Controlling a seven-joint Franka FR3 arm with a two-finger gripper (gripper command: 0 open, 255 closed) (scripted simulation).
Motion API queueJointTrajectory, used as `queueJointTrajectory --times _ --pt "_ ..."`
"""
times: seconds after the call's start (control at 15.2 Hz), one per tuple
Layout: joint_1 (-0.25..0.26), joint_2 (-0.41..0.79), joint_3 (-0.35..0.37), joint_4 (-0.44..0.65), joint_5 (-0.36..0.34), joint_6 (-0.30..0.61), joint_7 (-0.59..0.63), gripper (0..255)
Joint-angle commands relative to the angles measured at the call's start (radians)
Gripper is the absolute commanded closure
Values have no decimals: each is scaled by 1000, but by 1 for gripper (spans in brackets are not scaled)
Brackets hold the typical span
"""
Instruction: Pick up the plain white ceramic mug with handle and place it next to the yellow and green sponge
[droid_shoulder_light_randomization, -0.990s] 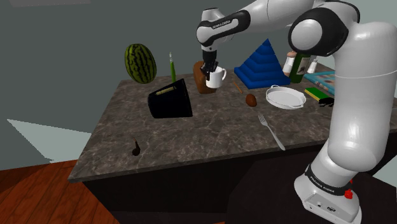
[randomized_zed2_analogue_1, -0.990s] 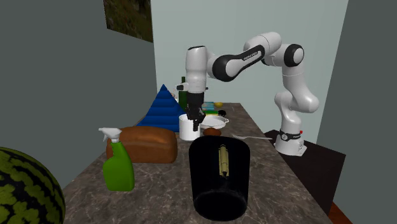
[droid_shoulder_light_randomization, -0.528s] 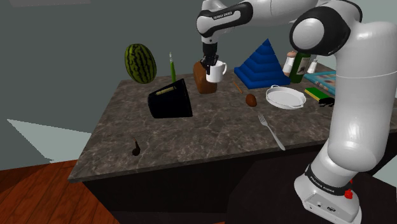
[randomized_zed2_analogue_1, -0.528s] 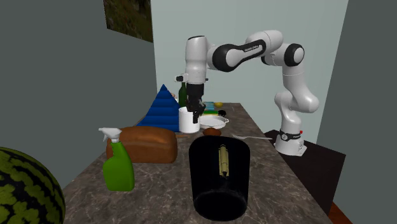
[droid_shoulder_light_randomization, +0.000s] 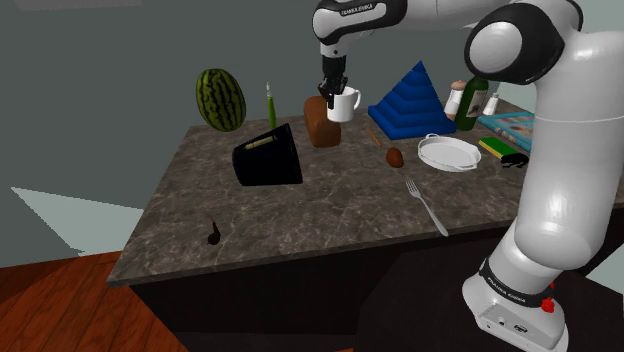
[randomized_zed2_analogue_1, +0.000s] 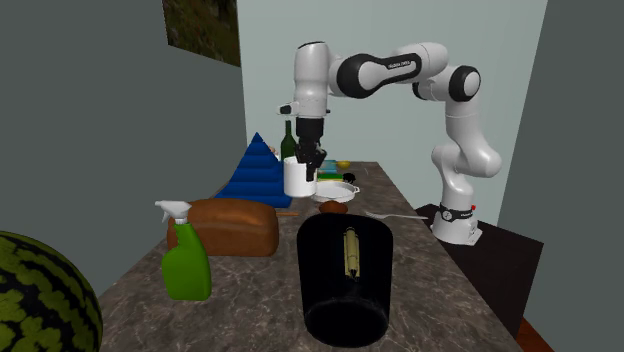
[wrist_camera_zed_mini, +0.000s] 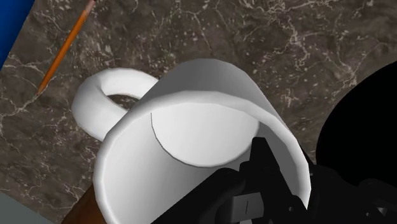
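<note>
The white mug (droid_shoulder_light_randomization: 344, 104) with its handle hangs in the air beside the brown loaf (droid_shoulder_light_randomization: 320, 128), lifted off the dark marble counter (droid_shoulder_light_randomization: 330, 215). My black gripper (droid_shoulder_light_randomization: 331, 97) is shut on the mug's rim, one finger inside the cup and one outside. In the second exterior view the mug (randomized_zed2_analogue_1: 297, 178) hangs from the gripper (randomized_zed2_analogue_1: 308, 170) in front of the blue pyramid (randomized_zed2_analogue_1: 257, 172). The wrist view looks into the mug (wrist_camera_zed_mini: 191, 133), handle turned away from the gripper (wrist_camera_zed_mini: 275, 186). The yellow and green sponge (droid_shoulder_light_randomization: 495, 146) lies at the counter's far right in the shoulder view.
A black bin (droid_shoulder_light_randomization: 268, 158) lies on its side near a watermelon (droid_shoulder_light_randomization: 221, 99). A blue pyramid (droid_shoulder_light_randomization: 410, 100), white dish (droid_shoulder_light_randomization: 447, 153), brown nut-like object (droid_shoulder_light_randomization: 396, 157), fork (droid_shoulder_light_randomization: 427, 205) and bottles (droid_shoulder_light_randomization: 470, 104) stand between mug and sponge. A green spray bottle (randomized_zed2_analogue_1: 186, 262) stands by the loaf (randomized_zed2_analogue_1: 232, 226).
The gripper has risen straight up with the mug in it, from just above the counter beside the loaf to well above it.
</note>
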Motion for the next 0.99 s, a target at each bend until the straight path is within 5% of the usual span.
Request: queueJointTrajectory --times 0.0,0.92 --pt "-13 -71 -10 -96 -4 26 -24 255" --pt "-113 -496 -106 -614 -65 123 -204 255"
